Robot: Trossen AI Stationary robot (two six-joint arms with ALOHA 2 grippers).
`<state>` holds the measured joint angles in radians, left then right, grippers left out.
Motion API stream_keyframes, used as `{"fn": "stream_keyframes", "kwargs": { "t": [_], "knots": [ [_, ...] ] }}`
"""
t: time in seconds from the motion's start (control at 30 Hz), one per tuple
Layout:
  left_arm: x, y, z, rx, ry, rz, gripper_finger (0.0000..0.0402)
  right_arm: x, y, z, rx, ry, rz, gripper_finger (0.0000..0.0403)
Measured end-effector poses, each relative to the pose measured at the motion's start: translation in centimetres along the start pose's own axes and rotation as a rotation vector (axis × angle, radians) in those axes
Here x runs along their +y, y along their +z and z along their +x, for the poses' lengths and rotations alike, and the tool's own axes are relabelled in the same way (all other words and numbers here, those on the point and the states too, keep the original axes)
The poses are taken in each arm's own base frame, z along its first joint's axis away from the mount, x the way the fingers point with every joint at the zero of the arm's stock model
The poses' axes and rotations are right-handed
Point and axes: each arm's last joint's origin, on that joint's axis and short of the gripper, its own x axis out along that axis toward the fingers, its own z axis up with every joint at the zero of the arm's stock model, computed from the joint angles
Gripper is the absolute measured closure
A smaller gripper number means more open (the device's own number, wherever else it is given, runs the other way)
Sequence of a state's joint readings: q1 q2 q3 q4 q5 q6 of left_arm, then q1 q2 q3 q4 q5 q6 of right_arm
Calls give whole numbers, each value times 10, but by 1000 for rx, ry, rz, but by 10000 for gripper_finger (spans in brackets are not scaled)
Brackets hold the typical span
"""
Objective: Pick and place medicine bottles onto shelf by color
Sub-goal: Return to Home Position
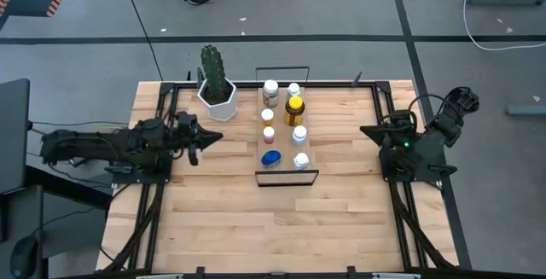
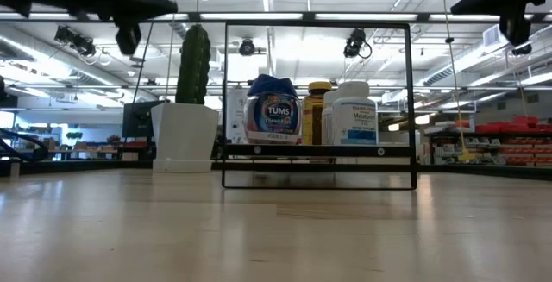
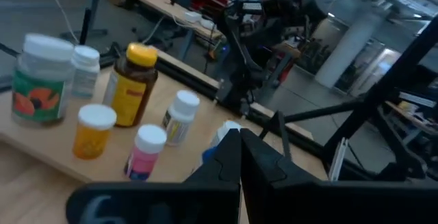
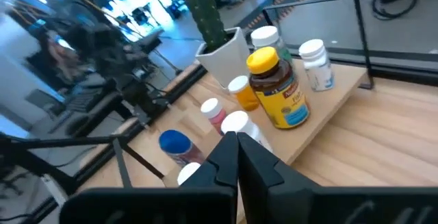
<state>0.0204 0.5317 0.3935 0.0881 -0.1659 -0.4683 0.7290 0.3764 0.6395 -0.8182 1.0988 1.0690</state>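
Note:
The medicine bottles stand upright on their bases in two rows on the light-wood shelf (image 1: 284, 145). They include a big white-capped one (image 1: 270, 90), an amber one with a yellow cap (image 1: 294, 108), an orange one (image 1: 267, 116), a pinkish one (image 1: 269, 132) and a blue-lidded one (image 1: 270, 157). My left gripper (image 1: 213, 136) hovers left of the shelf, shut and empty, pointing at it. My right gripper (image 1: 365, 130) hovers right of the shelf, also shut and empty. In the left wrist view the fingers (image 3: 229, 157) partly hide the blue-lidded bottle (image 3: 213, 150).
A white pot with a green cactus (image 1: 217, 91) stands at the shelf's far left corner, close to my left gripper. Black wire rails (image 1: 287, 177) close the shelf's short ends. Black frame bars (image 1: 162, 142) run along the table's left and right sides. Bare slatted tabletop (image 1: 281, 228) lies near.

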Motion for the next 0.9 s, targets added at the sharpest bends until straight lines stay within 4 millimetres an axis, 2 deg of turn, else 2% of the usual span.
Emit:
{"fn": "stream_keyframes", "kwargs": {
  "t": [0.17,0.47,0.67,0.9],
  "knots": [
    [25,-11,1,-43,-45,-33,400,-13,-15,3,-28,121,35,396],
    [52,-1,-1,-63,-23,-5,401,-16,-18,14,-31,227,-44,397],
    [60,4,-4,-93,4,7,401,-22,-15,23,-20,227,-98,397],
    [59,4,-4,-111,23,11,401,-38,-49,58,-60,286,-45,397]
  ]
}}
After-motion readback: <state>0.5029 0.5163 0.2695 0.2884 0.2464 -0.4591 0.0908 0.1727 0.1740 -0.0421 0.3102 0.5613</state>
